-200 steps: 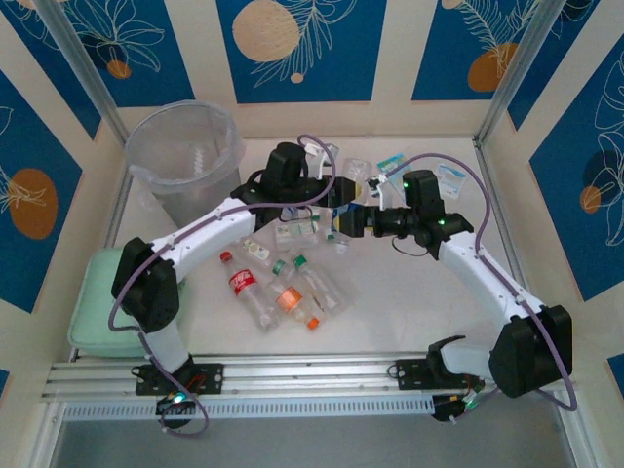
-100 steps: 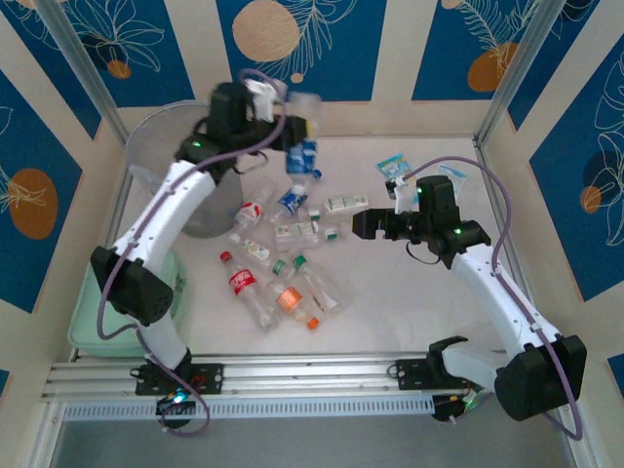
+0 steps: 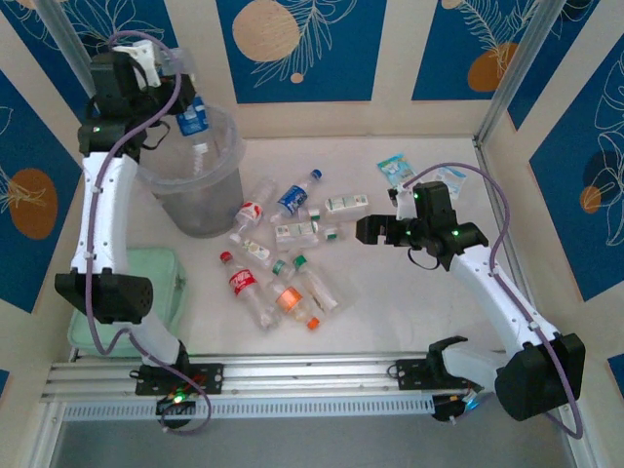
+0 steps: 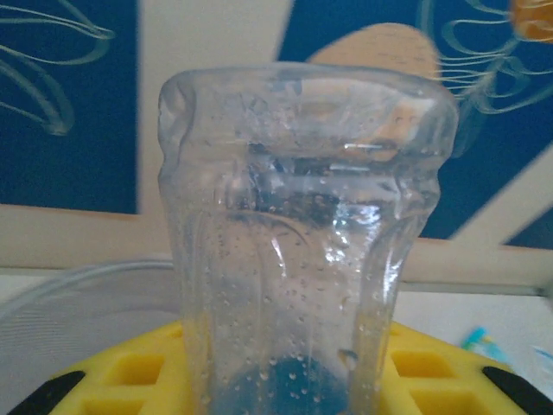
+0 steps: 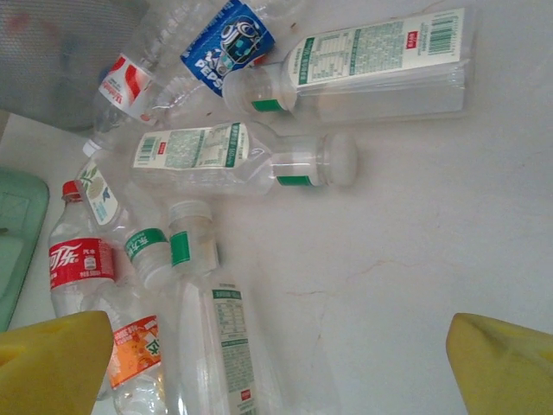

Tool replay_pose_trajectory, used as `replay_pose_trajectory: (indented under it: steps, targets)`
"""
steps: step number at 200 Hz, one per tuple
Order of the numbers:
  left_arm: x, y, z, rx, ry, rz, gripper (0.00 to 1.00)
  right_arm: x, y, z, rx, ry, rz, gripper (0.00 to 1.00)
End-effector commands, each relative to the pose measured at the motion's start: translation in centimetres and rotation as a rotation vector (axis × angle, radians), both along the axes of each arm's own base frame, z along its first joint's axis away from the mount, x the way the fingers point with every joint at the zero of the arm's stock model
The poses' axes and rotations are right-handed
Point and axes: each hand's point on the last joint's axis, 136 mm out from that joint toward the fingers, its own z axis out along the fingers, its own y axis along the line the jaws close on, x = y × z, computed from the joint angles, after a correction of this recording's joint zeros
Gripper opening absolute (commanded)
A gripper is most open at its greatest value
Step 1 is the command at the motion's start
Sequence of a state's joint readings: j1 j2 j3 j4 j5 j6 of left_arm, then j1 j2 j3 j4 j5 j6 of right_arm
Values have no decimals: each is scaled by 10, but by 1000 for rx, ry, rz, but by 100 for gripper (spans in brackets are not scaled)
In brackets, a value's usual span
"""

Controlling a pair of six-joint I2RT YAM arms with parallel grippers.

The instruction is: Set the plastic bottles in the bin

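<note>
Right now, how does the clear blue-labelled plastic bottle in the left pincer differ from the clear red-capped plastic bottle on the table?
The clear blue-labelled plastic bottle is held up over the translucent round plastic bin by the left pincer; the clear red-capped plastic bottle lies flat on the table. The held one's label is blue; the lying one's is red. Both are clear bottles.

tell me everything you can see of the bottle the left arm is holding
The bottle is small and made of clear plastic, with a ribbed body, a blue label and droplets inside. The left gripper is shut on it, with a yellow finger on either side. It hangs tilted in the air above the bin, near the far rim, touching nothing else. Its cap cannot be made out.
</note>
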State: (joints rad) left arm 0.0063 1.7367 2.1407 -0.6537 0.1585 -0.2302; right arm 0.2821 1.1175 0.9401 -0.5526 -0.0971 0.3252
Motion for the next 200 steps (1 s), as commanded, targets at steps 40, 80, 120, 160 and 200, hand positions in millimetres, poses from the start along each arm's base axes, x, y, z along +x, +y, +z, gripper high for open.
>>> replay_pose_trajectory:
  steps: [40, 80, 120, 160, 200]
  targets:
    - [35, 5, -122, 180, 304, -62, 0, -1, -16, -16, -47, 85, -108, 99]
    - [30, -4, -188, 190, 446, -133, 0, 1, -20, -16, -54, 94, -132, 99]
    - [21, -15, -250, 160, 533, -178, 0, 9, -25, -15, -43, 101, -205, 99]
    - [24, -22, -283, 130, 557, -194, 26, 12, -27, -20, -31, 142, -254, 99]
    - [26, -23, -273, 127, 532, -189, 69, 9, -33, -24, -13, 165, -290, 99]
